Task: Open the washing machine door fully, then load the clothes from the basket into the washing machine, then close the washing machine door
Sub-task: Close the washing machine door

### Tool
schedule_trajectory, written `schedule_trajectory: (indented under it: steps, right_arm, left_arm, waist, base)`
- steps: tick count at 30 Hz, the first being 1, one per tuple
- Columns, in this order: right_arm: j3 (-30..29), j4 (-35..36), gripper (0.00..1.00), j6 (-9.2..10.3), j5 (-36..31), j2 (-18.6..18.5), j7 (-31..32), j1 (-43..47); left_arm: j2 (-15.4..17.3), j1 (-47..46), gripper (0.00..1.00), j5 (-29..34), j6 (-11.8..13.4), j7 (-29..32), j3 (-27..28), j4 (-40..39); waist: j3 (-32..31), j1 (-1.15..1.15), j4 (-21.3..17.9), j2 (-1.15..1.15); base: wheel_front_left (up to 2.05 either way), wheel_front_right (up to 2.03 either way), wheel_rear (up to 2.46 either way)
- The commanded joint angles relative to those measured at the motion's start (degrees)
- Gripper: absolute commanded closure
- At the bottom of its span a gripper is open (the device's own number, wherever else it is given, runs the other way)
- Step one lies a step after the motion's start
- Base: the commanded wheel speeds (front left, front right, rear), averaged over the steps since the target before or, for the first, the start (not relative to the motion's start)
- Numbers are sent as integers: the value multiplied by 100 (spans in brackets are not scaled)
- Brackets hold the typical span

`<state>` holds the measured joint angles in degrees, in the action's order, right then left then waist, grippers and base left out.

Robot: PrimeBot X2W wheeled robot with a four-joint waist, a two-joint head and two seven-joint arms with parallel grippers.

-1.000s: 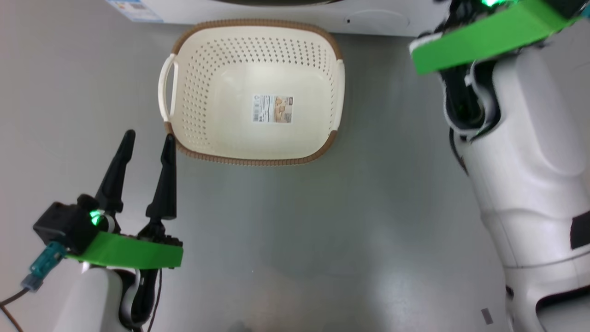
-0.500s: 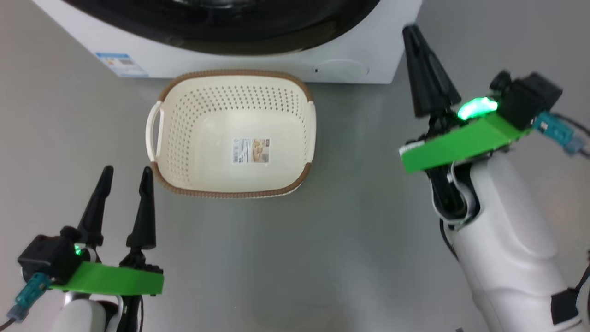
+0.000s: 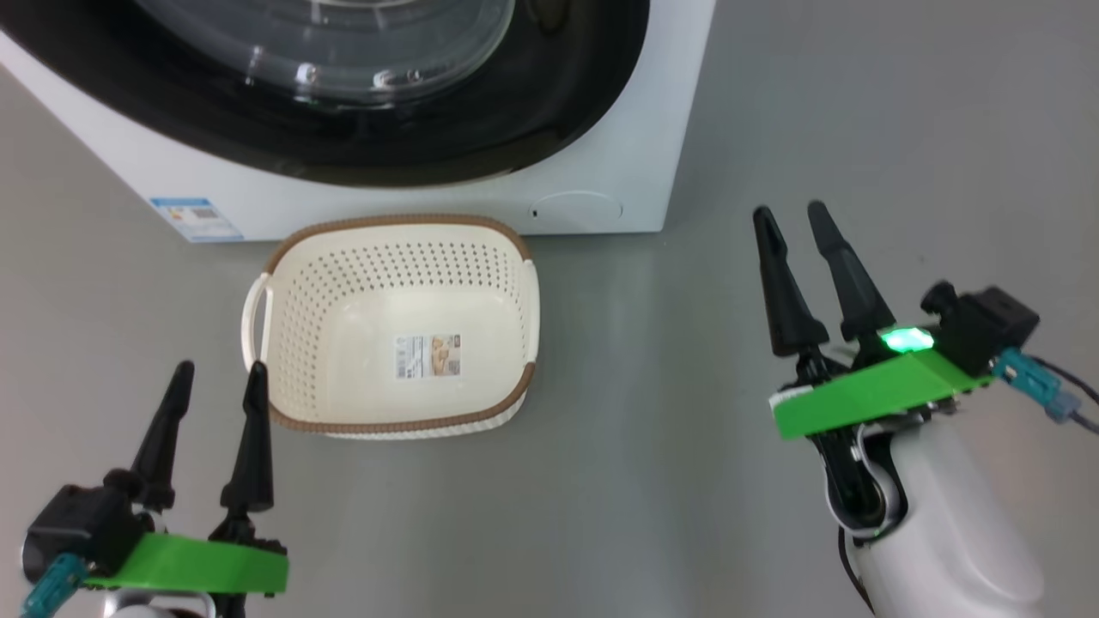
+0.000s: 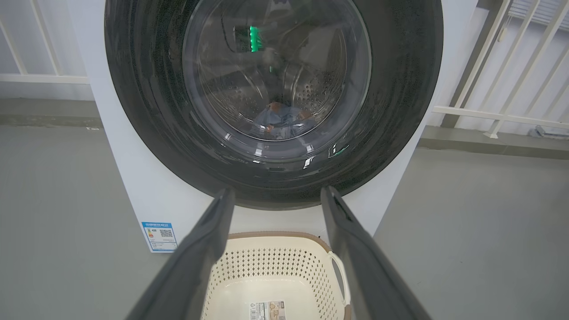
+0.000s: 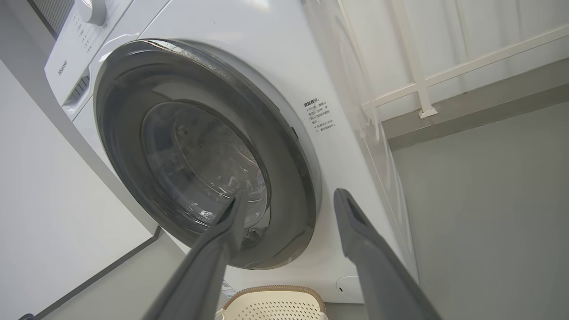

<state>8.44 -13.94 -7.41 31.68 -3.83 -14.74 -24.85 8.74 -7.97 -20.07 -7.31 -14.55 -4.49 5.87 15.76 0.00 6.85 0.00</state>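
Support: grey floor (image 3: 687, 498), smooth, with a faint sheen. The washing machine (image 3: 652, 129) stands on it at the far side, white front facing near. The basket (image 3: 343, 292) sits upright on the floor just near of the machine's base, left of centre. Whether the two touch cannot be told.

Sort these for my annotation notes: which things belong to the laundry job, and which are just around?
Job: washing machine, washing machine door, clothes already inside, basket.
Just around: white railing, blue label sticker.
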Motion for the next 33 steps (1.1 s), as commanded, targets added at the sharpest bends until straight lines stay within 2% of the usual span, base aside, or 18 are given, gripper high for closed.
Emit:
schedule_trajectory:
  steps: [1,5,6,19,33]
  right_arm:
    - [82,210,0,-8,-96,95,-26,156]
    - [4,322,0,-8,-318,95,-26,438]
    - [-7,379,0,-8,-547,95,-26,520]
    - [-384,818,0,-8,-776,95,-26,1553]
    - [-569,880,0,-8,-1447,95,-26,2095]
  left_arm:
    - [155,51,0,82,-18,-45,250,-133]
    - [124,208,0,82,-18,-45,355,-129]
    - [116,256,0,87,-18,-45,394,-126]
    - [47,771,0,102,-18,-45,625,-293]
    - [-117,1222,0,384,-18,-45,765,-190]
  waist:
    - [-225,0,-181,0]
    - [-362,0,-302,0]
    - [-405,0,-344,0]
    - [-800,0,-706,0]
    - [-1280,0,-759,0]
  base:
    - [0,0,0]
    - [0,0,0]
    - [0,0,0]
    - [0,0,0]
    - [0,0,0]
